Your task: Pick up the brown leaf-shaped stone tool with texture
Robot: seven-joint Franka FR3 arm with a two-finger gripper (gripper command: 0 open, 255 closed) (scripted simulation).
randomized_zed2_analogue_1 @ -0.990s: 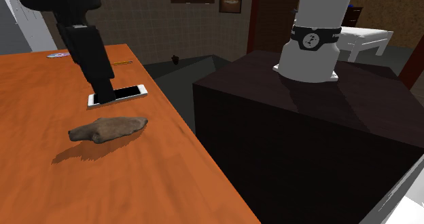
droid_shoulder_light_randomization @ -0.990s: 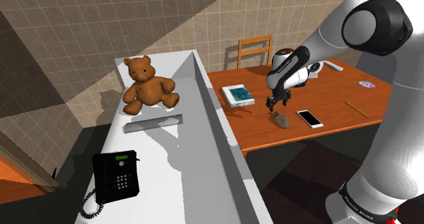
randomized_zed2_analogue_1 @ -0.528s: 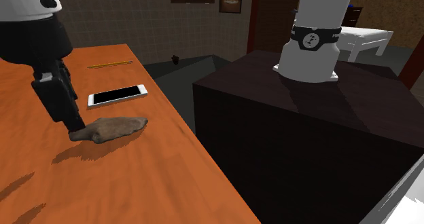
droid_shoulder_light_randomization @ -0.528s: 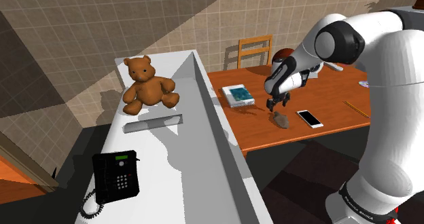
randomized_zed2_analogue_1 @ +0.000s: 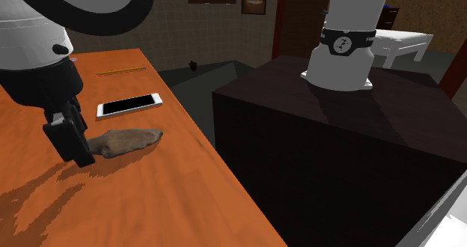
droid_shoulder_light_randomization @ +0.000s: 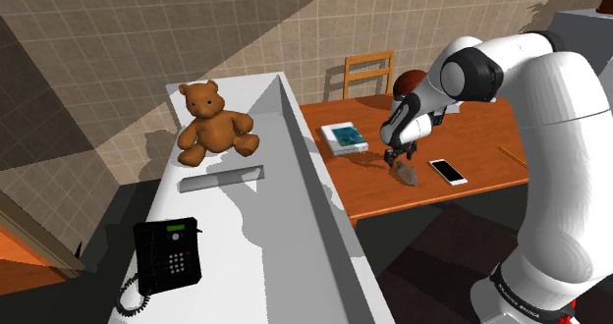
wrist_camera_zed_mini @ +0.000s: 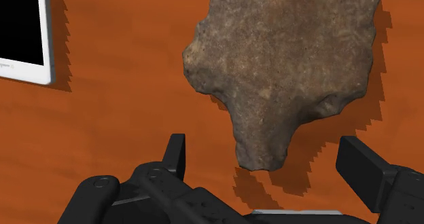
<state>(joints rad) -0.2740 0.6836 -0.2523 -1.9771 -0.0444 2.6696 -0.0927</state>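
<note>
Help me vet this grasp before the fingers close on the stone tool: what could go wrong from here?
1. The open gripper straddles just the narrow tip of the brown stone tool; its broad body lies beyond the fingers, so it may pivot or slip out on lifting.
2. The white phone lies close by; a stone squeezed sideways could knock it.

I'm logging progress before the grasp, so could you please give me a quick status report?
Gripper open, fingers straddling the stone tool's narrow end, not touching. Stone tool flat on orange table. White phone alongside, clear of the fingers.
</note>
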